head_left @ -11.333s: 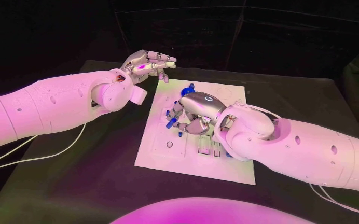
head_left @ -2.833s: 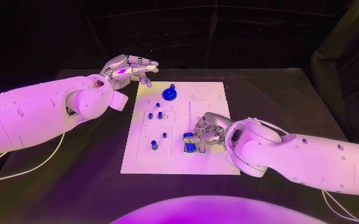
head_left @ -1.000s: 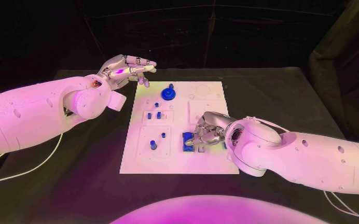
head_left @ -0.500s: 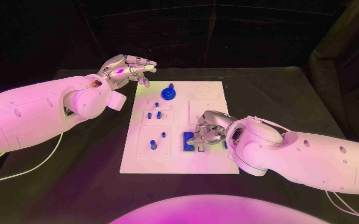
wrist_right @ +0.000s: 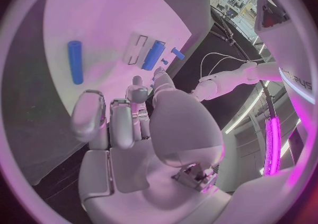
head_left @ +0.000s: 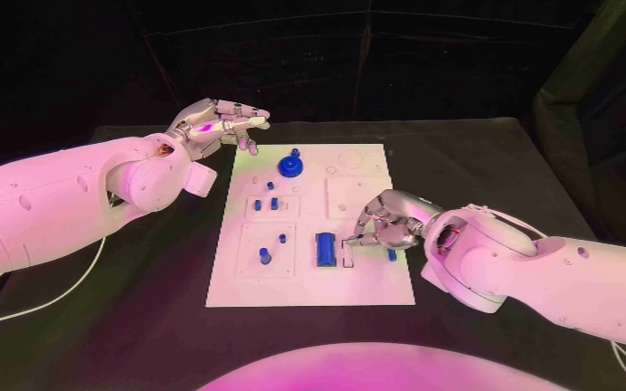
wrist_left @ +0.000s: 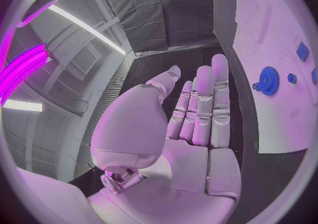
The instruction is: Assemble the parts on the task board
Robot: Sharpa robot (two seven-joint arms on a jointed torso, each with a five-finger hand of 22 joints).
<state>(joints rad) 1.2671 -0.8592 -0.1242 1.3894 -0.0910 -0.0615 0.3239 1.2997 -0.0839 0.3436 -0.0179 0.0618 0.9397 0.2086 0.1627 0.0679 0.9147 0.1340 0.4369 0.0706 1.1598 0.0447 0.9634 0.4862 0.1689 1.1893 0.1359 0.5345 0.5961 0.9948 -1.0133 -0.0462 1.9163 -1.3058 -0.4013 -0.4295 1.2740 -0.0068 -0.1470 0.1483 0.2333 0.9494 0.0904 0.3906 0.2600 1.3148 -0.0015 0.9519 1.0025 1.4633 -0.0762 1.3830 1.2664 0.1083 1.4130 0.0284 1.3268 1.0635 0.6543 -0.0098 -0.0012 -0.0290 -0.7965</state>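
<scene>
Compared with half a second ago, the right hand point(head_left: 386, 219) has drawn back from the blue pieces toward the right side of the task board point(head_left: 365, 287), so the upright blue bar point(head_left: 325, 246) in the near right block of the plate now stands in full sight, apart from the fingers; before, the fingers sat right over it. The fingertips point(head_left: 350, 243) now hang close above the narrow slot just right of that bar, and a small blue part point(head_left: 392, 253) shows just beneath the hand; whether the fingers pinch anything, I cannot tell. In the right wrist view the fingers point(wrist_right: 113, 120) look loosely curled with nothing plainly in them. The left hand point(head_left: 212, 125) stays raised off the far left corner of the board, fingers close together and holding nothing; the left wrist view shows its fingers point(wrist_left: 206, 102) straight and bare. The blue gear point(head_left: 289, 167) stands at the far end of the plate, with small blue pegs point(head_left: 266, 202) in the blocks nearer the robot.
</scene>
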